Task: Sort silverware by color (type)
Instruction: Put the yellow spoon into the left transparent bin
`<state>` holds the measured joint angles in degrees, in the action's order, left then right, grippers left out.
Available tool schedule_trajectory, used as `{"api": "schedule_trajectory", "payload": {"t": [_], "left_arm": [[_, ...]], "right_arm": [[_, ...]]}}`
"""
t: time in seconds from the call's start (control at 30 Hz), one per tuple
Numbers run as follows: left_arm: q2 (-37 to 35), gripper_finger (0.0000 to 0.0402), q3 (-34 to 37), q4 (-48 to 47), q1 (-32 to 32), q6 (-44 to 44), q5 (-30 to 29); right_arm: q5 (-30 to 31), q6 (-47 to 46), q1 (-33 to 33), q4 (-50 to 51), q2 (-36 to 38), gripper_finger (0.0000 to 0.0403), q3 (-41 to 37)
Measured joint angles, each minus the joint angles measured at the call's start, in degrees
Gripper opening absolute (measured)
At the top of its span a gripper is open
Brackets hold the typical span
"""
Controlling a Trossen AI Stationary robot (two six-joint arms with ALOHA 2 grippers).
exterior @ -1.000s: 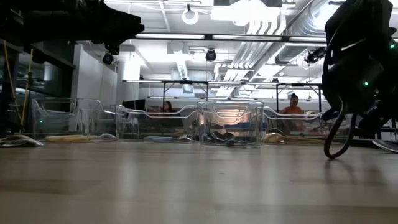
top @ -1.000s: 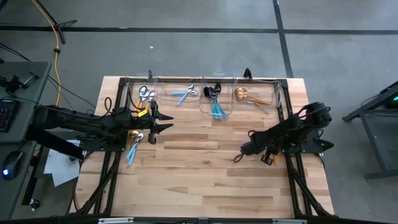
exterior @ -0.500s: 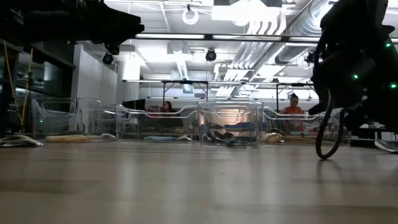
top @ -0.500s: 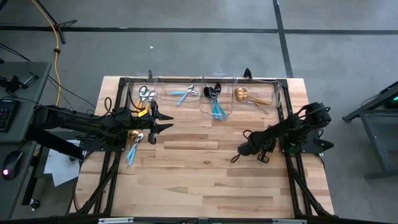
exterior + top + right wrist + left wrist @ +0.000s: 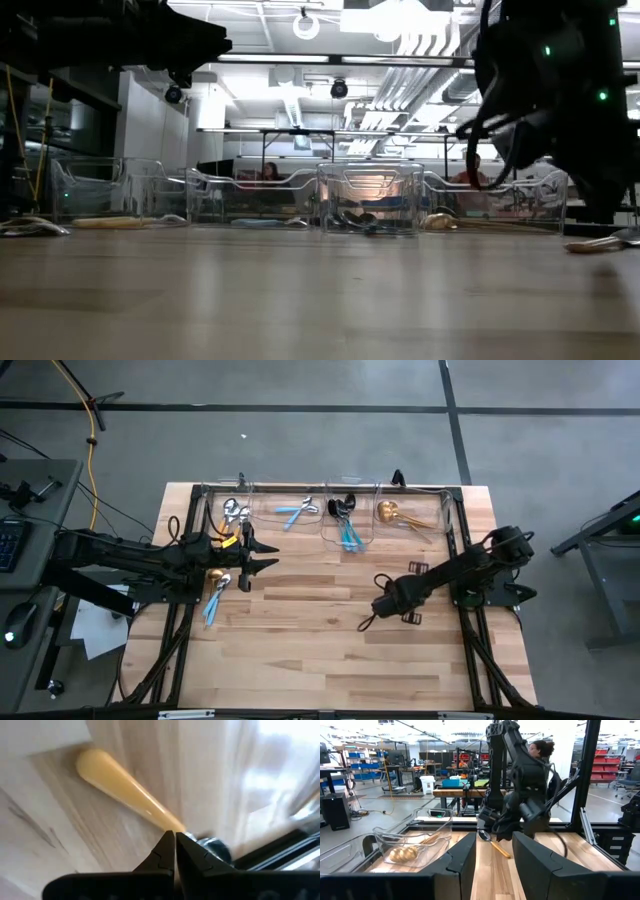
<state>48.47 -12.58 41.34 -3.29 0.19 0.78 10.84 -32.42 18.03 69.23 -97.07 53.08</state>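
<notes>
My right gripper hangs over the right half of the table, pointing steeply down, shut on a piece of silverware with a silver head and an orange handle. My left gripper waits open and level at the table's left, touching nothing. Under it, a gold spoon and light-blue-handled pieces lie flat on the wood. Four clear bins stand along the far edge. They hold orange-handled pieces, light-blue-handled ones, black ones with blue handles and gold ones. My right gripper pinches the orange-handled piece between its two fingertips where the handle narrows into the metal neck. The fingers come from above and lie across it. The piece is tilted, its handle slanting down away from the head; whether its free end touches the wood I cannot tell.
The clear bins form a low wall along the far edge. A long pale piece lies on the wood at the table's right. Bare wood fills the middle and near side between the arms. People sit at benches beyond the table.
My right gripper has moved toward the table's left edge and risen, rolling and tipping as it went. It has stayed shut.
</notes>
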Motion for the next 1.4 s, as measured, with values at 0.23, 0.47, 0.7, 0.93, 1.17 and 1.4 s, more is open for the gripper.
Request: {"api": "schedule_trajectory", "payload": {"t": [0.23,0.47,0.7,0.93,1.17,1.4], "left_arm": [[0.0,0.0120,0.0,-0.6,0.0,-1.1,0.0],[0.0,0.0120,0.0,-1.9,0.0,-1.5,0.0],[0.0,0.0120,0.0,-1.6,0.0,-0.6,0.0],[0.0,0.0120,0.0,-1.6,0.0,-0.6,0.0],[0.0,0.0120,0.0,-1.6,0.0,-0.5,0.0],[0.0,0.0120,0.0,-1.6,0.0,-0.5,0.0]], "right_arm": [[1.4,0.5,0.6,2.4,3.4,0.0000,0.3],[0.6,-1.0,0.5,-5.2,12.1,0.0000,-8.3],[-2.3,0.5,-1.6,-8.5,18.5,0.0048,-13.5],[-3.4,5.9,-4.2,-9.1,18.6,0.0150,-15.5],[-3.4,6.3,-5.4,-10.9,16.2,0.0195,-15.5],[-3.5,7.0,-6.6,-13.2,12.8,0.0197,-15.3]]}}
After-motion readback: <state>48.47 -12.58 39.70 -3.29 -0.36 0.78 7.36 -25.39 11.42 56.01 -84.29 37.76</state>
